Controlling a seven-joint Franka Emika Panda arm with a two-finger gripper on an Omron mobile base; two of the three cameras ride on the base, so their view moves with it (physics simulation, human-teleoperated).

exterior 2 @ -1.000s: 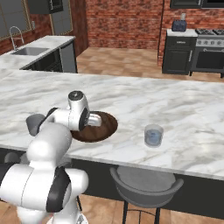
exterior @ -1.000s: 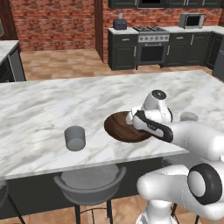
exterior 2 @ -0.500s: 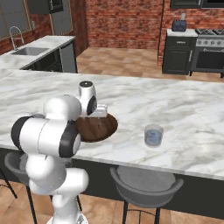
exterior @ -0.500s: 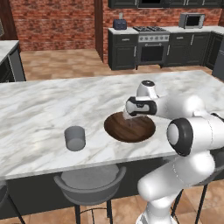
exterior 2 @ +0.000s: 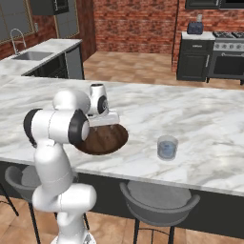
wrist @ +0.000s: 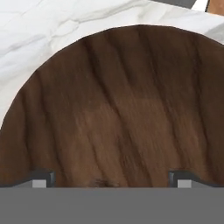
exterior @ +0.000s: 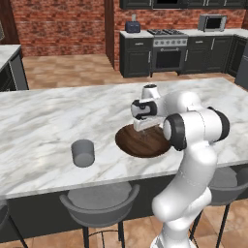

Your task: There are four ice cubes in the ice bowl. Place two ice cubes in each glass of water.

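Your pincer (exterior: 146, 131) hangs w/ tips pointing down, spread wide, nothing btwn them. Ice bowl (exterior: 145, 143) sits directly below it on the marble counter (exterior: 43, 121); hand view: wood grain right under both tips, cubes too faint to make out. One glass (exterior: 83, 152) well off to pincer's left, other glass (exterior 2: 167, 147) to its right.

The ice cubes are too small and faint to pick out in the bowl (exterior: 145, 143). The arm hides the bowl's right edge in the left base view and its left side in the right base view. The hand view cuts off the bowl's near part.
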